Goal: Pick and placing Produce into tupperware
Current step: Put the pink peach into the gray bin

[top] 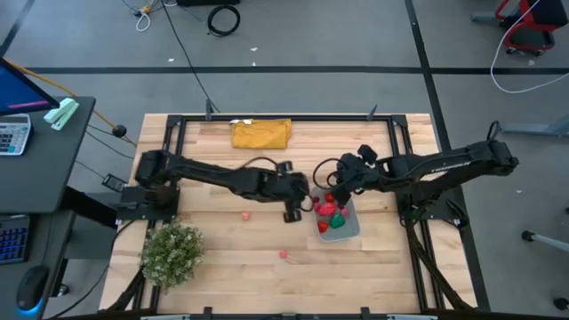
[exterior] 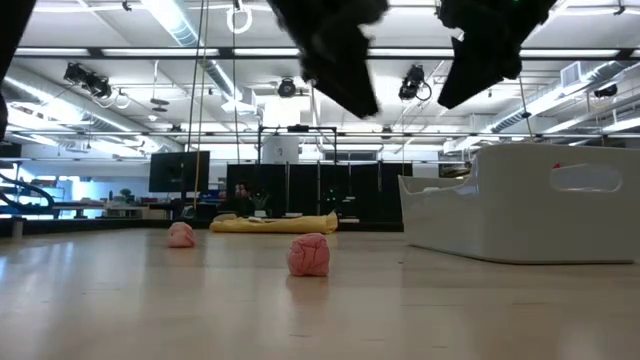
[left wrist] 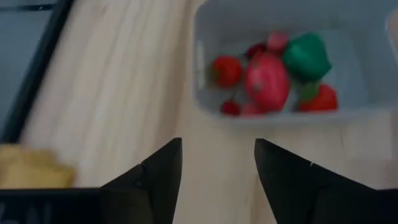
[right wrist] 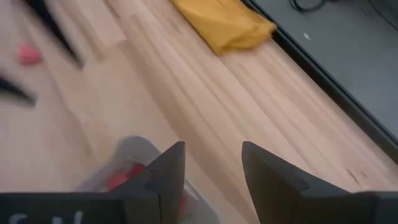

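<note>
The pale blue-grey tupperware (top: 345,222) sits right of the table's middle and holds several red and pink produce pieces and one green piece (left wrist: 306,56). Two small pink pieces lie loose on the wood, one (top: 245,214) left of the container and one (top: 284,254) nearer the near edge. My left gripper (top: 293,212) hangs open just left of the container; in its wrist view (left wrist: 217,162) the fingers hold nothing. My right gripper (top: 331,182) is open above the container's far-left corner, empty in its wrist view (right wrist: 212,155).
A mustard-yellow folded cloth (top: 261,133) lies at the far edge. A bushy pale-green plant (top: 172,252) stands at the near-left corner. A black metal frame (top: 391,133) rims the table. Bare wood (top: 231,258) stretches between the plant and the container.
</note>
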`<state>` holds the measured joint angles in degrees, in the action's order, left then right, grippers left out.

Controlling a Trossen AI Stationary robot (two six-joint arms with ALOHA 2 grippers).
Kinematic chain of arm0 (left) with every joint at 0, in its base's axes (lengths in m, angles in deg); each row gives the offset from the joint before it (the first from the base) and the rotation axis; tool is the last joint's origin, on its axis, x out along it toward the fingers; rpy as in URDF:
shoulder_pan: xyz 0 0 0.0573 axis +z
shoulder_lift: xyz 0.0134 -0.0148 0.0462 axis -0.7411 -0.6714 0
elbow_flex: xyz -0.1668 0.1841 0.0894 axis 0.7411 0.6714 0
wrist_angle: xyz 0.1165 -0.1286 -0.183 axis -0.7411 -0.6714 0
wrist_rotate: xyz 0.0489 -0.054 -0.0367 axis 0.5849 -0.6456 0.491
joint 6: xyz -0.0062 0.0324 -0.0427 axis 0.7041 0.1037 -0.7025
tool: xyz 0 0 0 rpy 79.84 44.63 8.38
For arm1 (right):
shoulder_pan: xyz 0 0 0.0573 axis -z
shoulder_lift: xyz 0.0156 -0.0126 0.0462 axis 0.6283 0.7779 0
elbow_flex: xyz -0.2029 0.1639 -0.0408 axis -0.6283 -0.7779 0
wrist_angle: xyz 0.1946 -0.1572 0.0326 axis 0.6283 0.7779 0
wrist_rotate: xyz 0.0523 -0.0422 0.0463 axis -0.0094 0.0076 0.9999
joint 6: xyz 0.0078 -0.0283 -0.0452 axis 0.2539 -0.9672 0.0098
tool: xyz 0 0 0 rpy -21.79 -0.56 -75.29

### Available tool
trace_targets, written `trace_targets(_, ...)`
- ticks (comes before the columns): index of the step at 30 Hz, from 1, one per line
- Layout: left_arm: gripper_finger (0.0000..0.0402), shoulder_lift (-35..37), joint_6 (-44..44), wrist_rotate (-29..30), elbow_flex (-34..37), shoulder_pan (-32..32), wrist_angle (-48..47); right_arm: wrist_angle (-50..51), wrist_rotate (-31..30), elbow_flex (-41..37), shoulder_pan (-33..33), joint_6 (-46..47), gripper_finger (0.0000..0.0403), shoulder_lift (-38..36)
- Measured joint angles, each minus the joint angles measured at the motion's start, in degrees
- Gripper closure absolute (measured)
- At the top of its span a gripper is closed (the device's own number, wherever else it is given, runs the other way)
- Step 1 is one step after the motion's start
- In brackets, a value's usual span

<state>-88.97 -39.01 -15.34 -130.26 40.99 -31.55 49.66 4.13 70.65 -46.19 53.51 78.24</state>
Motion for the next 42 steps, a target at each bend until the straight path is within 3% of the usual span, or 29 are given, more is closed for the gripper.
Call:
trace_targets(4, 0.0210, 6.99, -0.13, 4.68, 0.02, -0.53, -11.27, -7.46, 0.79, 0.00, -4.03, -2.81, 0.0235, 1.31)
trace_targets(13, 0.0224, 20.93, -12.50, 14.43, 0.04, -1.73, -32.47, -31.06, 16.11, 0.00, -12.17, -12.91, 0.0235, 9.31)
trace_targets(17, 0.0222, 24.54, -17.12, 15.54, 0.04, -2.86, -37.94, -36.25, 18.93, 0.00, -13.47, -15.94, 0.0235, 14.37)
trace_targets(27, 0.0229, 26.80, -22.52, 17.04, 0.09, -8.50, -41.70, -41.69, 15.56, 0.00, -13.02, -14.14, 0.0236, 20.16)
trace_targets(34, 0.0226, 26.68, -22.96, 17.88, 0.09, -11.80, -42.84, -50.17, 28.15, 0.02, -12.42, -12.98, 0.0240, 25.69)
trace_targets(42, 0.0229, 26.78, -25.47, 19.16, 0.09, -12.82, -45.70, -52.00, 28.42, 1.75, -12.25, -18.36, 0.0240, 35.15)
